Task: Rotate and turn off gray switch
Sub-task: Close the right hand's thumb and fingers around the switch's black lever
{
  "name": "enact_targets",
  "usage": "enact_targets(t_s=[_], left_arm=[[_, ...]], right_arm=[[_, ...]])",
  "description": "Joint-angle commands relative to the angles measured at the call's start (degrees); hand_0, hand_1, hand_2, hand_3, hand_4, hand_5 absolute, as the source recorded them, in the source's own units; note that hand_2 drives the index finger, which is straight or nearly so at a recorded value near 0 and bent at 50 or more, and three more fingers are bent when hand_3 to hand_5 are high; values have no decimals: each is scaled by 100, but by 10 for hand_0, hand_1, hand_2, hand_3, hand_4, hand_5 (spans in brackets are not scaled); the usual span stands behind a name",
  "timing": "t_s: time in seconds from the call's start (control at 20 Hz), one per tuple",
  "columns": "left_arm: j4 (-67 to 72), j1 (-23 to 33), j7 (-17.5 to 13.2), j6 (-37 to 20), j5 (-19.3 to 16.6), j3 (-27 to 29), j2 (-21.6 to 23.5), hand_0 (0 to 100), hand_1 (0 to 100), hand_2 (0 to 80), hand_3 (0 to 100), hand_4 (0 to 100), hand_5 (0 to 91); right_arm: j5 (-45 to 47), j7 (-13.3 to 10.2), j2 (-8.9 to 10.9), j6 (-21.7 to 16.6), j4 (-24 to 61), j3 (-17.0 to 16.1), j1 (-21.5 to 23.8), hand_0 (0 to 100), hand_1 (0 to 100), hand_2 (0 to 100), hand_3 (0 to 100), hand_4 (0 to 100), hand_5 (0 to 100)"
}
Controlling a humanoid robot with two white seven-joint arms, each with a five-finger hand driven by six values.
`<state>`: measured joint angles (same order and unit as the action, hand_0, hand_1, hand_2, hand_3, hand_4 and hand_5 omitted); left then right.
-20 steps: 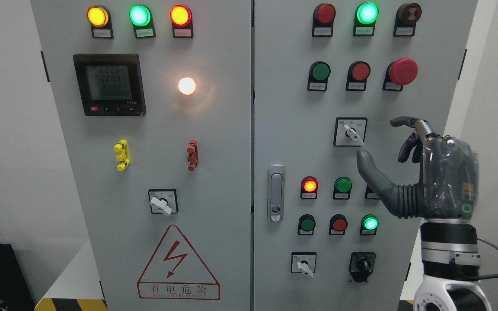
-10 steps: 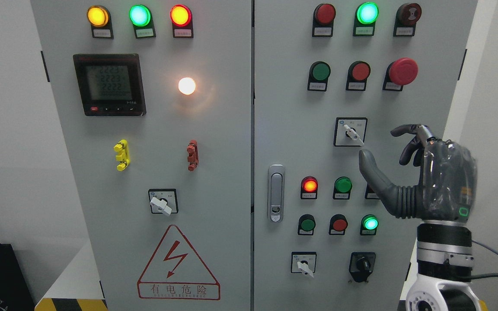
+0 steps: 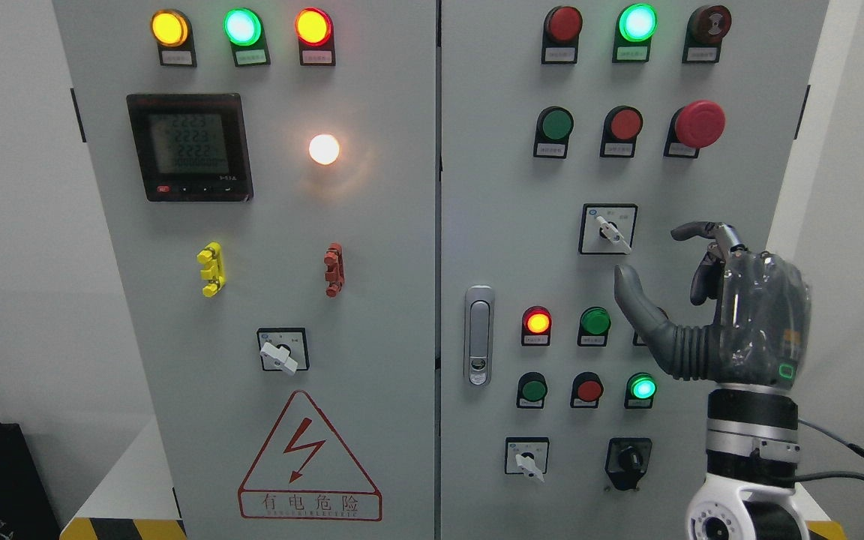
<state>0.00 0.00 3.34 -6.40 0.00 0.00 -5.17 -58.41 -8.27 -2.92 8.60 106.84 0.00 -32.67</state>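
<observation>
The grey rotary switch (image 3: 612, 232) sits in a black-framed square plate on the right cabinet door, its pale lever pointing down-right. My right hand (image 3: 649, 253) hangs just right of and below it, not touching it. The hand is open: the thumb (image 3: 634, 296) points up toward the switch and the curled-over fingers (image 3: 698, 232) reach left at the switch's height. Nothing is held. My left arm is out of sight.
Two similar grey switches sit at the lower left door (image 3: 282, 351) and lower right door (image 3: 527, 458), beside a black selector (image 3: 628, 457). Lit lamps, push buttons, a red mushroom button (image 3: 699, 123) and a door handle (image 3: 479, 335) surround the hand.
My right hand has sunk a little and drifted left, closer to the panel's middle. The switch lever stays at the same angle.
</observation>
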Motion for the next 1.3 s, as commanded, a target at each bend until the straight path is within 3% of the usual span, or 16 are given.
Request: enact_targets(t_s=[0.0,0.7,1.25], left_arm=[[-140,-53,0,-1,114,44,7,120,389,0,0,0,0],[-140,-53,0,-1,114,44,-2,120,389,0,0,0,0],[-140,-53,0,-1,114,44,-2,120,389,0,0,0,0]], right_arm=[[5,1,-174,54,-217,-17,-73,92,387,458,1000,1000,1000],[14,19,-236,133,-515,-35,-424,98,372,502,1000,1000,1000],[5,19,-350,151,-568,-35,-433,62,369,560,1000,1000,1000]])
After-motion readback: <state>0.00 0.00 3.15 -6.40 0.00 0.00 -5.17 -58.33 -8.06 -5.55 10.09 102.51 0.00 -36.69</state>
